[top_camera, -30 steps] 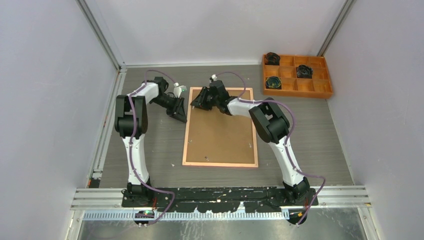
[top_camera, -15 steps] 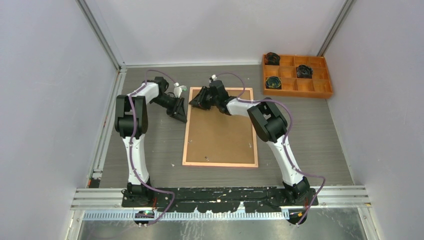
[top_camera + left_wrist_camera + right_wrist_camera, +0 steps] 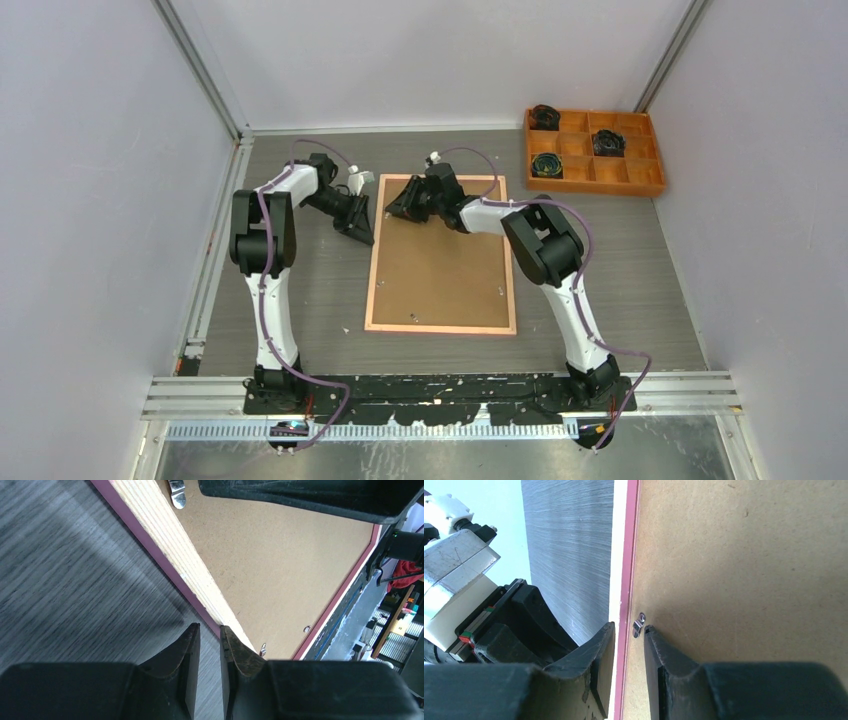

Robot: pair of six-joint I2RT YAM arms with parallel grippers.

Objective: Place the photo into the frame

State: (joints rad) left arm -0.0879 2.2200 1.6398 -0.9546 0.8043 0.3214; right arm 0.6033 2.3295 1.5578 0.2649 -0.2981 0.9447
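Black fingers of the left gripper (image 3: 210, 630) stood a narrow slit apart, with only the grey table (image 3: 75, 580) showing between them. One tip sat right at the pink outer edge of the frame (image 3: 165, 540), on its left side near the middle. The right gripper (image 3: 629, 626) hung over the far left corner, its tips equally close together and set either side of the pink rim line. A small silver clip (image 3: 638, 625) on the brown backing board (image 3: 440, 260) lay right at their gap; whether they pinched it could not be told. Both wrist views cut the fingers off at their roots. The frame lay flat, back upward, in the middle of the table, and the board hid whatever lay beneath it. An orange tray (image 3: 597, 188) sat well apart at the far right corner, its dark contents too small to make out or to read.
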